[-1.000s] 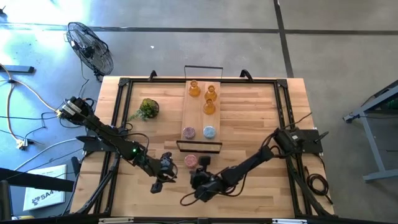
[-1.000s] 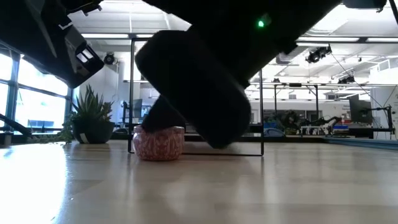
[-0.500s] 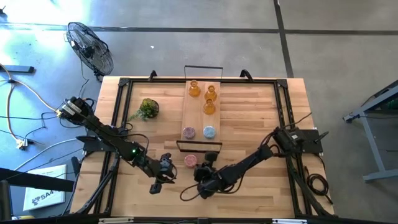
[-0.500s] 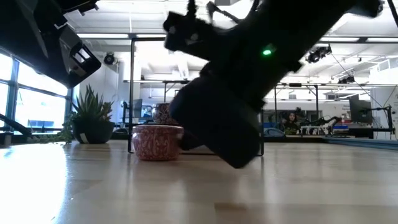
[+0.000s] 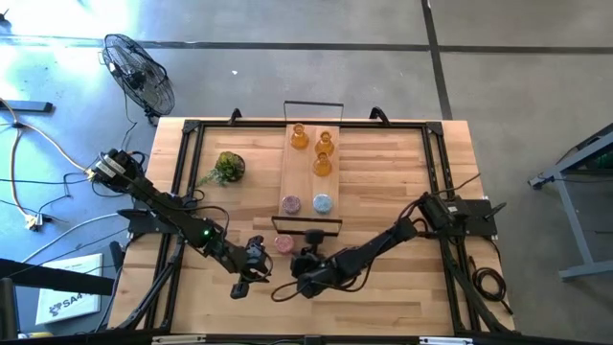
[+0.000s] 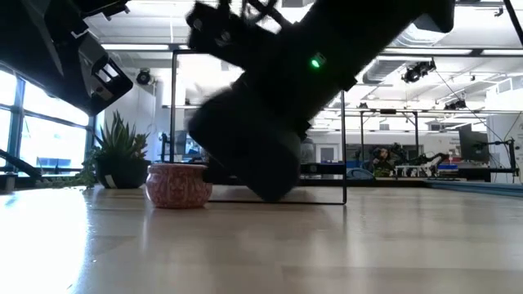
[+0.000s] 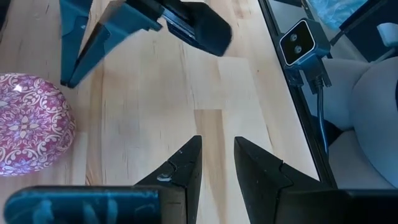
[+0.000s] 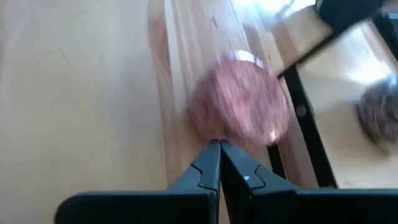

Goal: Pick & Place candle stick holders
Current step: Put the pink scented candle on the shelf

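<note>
Right tool (image 5: 287, 287) low over near desk (image 5: 402, 172) edge, arm stretched flat from right base, fingers pressed together, nothing held; tips just at pink holder (image 8: 241, 99) in right wrist view. Left tool (image 7: 216, 163) beside it, fingers slightly apart, empty. Pink holder (image 5: 283, 243) on bare desk, just outside tray (image 5: 286, 182). On tray: three amber holders (image 5: 323, 164), second pink holder (image 5: 290, 203), blue holder (image 5: 322, 203). Low view shows pink holder's patterned side (image 6: 178, 184); tray contents only from above.
</note>
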{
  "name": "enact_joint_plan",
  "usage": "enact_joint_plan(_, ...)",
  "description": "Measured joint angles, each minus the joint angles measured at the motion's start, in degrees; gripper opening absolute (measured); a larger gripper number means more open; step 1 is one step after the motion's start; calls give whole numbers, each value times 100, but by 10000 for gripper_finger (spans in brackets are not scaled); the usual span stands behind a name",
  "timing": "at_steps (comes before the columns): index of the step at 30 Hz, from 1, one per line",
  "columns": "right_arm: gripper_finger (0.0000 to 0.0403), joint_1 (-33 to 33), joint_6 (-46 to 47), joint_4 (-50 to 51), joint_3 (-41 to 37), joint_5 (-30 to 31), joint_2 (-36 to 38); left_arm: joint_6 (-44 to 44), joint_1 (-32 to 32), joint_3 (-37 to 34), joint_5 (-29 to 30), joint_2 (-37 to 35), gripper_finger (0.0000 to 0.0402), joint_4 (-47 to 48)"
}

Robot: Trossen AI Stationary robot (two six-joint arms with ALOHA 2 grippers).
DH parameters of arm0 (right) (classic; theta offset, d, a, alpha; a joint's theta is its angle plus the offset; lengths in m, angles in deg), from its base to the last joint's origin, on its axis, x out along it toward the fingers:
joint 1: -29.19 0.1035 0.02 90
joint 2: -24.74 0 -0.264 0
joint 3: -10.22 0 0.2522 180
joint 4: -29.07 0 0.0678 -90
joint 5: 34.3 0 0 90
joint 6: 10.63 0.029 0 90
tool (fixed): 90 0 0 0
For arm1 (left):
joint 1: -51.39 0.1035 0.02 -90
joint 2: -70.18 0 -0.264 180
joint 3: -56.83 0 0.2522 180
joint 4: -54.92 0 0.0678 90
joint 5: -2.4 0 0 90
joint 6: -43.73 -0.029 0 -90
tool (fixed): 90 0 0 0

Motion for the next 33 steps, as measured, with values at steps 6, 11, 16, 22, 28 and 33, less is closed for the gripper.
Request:
enact_joint_plan(6,0,0,820,1113,-2,93,-2,20,0,0,-2,1,92,7)
enact_joint_plan(11,0,-109,543,783,-2,76,-2,16,0,0,-2,1,92,12)
enact_joint_plan(16,0,-363,69,231,-2,-252,-2,44,0,0,-20,-1,92,24)
enact_joint_plan(22,0,-409,-498,-542,-2,-486,-4,103,0,0,-62,-1,92,42)
enact_joint_plan(28,0,-329,-837,-931,-2,-900,-4,106,0,0,-68,0,92,44)
enact_joint_plan(33,0,-86,-839,-764,-2,-560,-4,383,0,0,-23,1,92,42)
